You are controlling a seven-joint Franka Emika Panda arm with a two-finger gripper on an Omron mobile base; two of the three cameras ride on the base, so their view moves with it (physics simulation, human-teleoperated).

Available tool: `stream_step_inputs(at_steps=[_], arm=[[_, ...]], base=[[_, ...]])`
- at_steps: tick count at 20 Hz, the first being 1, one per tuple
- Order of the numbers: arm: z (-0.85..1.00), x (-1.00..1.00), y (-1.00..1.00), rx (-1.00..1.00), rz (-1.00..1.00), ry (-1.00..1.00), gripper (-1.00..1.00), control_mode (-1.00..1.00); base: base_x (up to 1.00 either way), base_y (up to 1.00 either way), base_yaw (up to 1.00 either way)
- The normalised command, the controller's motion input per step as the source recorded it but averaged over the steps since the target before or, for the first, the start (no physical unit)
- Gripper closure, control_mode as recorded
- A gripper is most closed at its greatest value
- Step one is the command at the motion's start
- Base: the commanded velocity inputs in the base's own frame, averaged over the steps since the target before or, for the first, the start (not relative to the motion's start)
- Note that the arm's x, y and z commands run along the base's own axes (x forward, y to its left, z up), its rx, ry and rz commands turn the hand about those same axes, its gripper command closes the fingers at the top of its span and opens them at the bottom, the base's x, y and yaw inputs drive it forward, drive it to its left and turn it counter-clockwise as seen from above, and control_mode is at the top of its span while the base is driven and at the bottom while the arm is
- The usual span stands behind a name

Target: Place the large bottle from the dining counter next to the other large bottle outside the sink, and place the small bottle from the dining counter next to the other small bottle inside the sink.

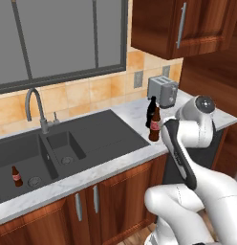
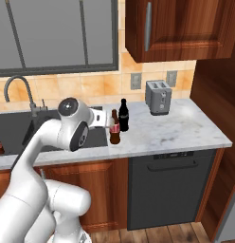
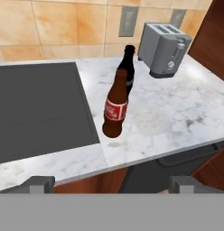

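Three bottles can be counted. Two tall ones stand on the marble worktop (image 3: 177, 113) to the right of the sink (image 1: 91, 139), and a small one stands down in the basin. The large bottle (image 3: 116, 106), brown with a bright red label, stands upright with its neck pointing straight up and its long axis vertical. It sits just off the sink's right edge, towards the front of the worktop. The other large bottle (image 3: 128, 67), glossy black, is also upright and stands just behind the brown one, farther from the front edge. In the hand view their outlines overlap, and whether they touch cannot be told.

The small bottle in the sink (image 1: 16, 176) stands upright in the left-hand compartment, near the drain. It is brown with a red band.

There is one grey toaster (image 2: 158, 97), which stands on the worktop well right of the sink, against the tiled wall beyond the two bottles. One curved chrome tap (image 1: 37, 107) rises behind the sink. Two wall sockets are set in the tiles above the toaster.

The gripper (image 3: 111, 182) has its fingers spread wide and holds nothing. It sits in front of the worktop edge, apart from the brown bottle. Nothing lies between it and that bottle.
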Motion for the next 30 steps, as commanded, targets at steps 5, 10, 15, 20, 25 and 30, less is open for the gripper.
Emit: stream_step_inputs(at_steps=[5, 10, 15, 20, 25, 30], arm=[[-0.31, -0.18, 0.00, 0.00, 0.03, 0.00, -1.00, -1.00], [-0.21, -0.07, 0.02, -0.02, 0.02, 0.01, -1.00, -1.00], [-0.12, 0.00, 0.00, 0.00, 0.00, 0.03, -1.00, -1.00], [-0.05, 0.00, 0.00, 0.00, 0.00, 0.02, -1.00, 1.00], [0.00, 0.00, 0.00, 0.00, 0.00, 0.00, -1.00, 1.00], [0.00, 0.00, 0.00, 0.00, 0.00, 0.00, -1.00, 1.00]], base=[[0.00, 0.00, 0.00], [0.00, 0.00, 0.00], [0.00, 0.00, 0.00], [0.00, 0.00, 0.00], [-0.09, 0.00, -0.17], [-0.28, -0.10, -0.34]])
